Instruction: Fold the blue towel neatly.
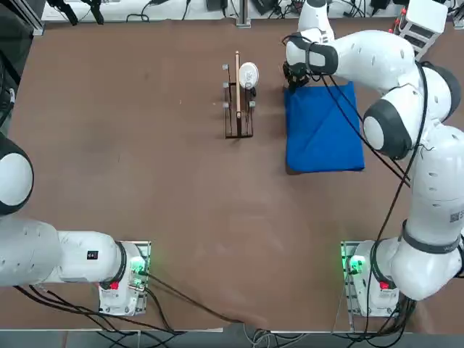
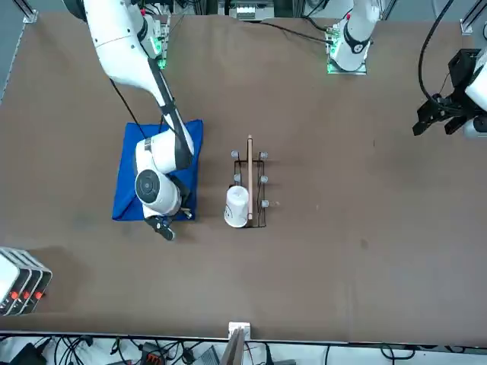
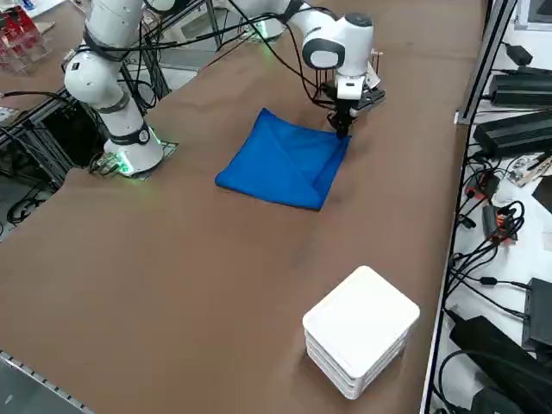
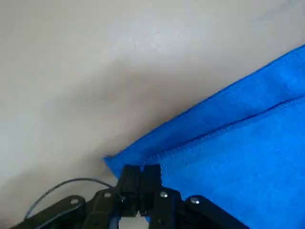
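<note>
Blue towel (image 4: 228, 152) lies at the shut right hand's (image 4: 140, 168) fingertips.

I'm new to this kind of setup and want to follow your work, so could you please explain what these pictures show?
You are looking at a robot with two white arms mounted at a table; the right one is working. The top view looks down from overhead, the front view faces the robot from across the table, and the right side view looks down diagonally from its right. The last picture comes from a camera on the right wrist.

On the brown table lie a blue towel, partly folded, a dark wire rack with a wooden rod, a white cup-like item and a stack of white trays. The right gripper is shut at a corner of the towel; whether it pinches any cloth, I cannot tell.
</note>
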{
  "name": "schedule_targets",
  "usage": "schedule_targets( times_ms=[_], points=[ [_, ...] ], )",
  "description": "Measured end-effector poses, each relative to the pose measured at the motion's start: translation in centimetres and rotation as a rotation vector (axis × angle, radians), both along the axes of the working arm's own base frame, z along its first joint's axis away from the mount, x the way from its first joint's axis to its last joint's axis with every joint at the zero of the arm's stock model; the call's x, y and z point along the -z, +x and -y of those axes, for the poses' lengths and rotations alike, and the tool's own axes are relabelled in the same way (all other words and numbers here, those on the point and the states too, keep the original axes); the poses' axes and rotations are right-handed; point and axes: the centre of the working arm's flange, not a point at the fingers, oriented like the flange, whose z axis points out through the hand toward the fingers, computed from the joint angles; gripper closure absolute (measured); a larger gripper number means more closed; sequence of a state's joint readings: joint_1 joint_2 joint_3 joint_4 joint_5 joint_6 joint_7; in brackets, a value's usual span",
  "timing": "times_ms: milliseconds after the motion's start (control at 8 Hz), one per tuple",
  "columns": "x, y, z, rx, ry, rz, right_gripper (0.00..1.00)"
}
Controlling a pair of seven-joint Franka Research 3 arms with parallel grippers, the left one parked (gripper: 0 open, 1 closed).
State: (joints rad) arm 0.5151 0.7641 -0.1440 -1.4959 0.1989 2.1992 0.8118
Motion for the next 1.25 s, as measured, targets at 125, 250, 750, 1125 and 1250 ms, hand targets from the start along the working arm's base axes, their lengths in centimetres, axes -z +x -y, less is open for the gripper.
schedule_targets(
  times_ms=[125, 250, 750, 1125, 1250],
  points=[
    [-0.7, 0.3, -0.4, -0.005, 0.007, 0.015, 0.98],
    [-1.2, 0.4, -0.9, -0.012, 0.012, 0.024, 0.98],
    [-1.3, -0.3, -2.7, -0.046, 0.014, 0.028, 0.98],
    [-1.4, -0.4, -3.0, -0.078, 0.015, 0.031, 0.98],
    [-1.5, -0.3, -3.1, -0.082, 0.017, 0.037, 0.98]
  ],
)
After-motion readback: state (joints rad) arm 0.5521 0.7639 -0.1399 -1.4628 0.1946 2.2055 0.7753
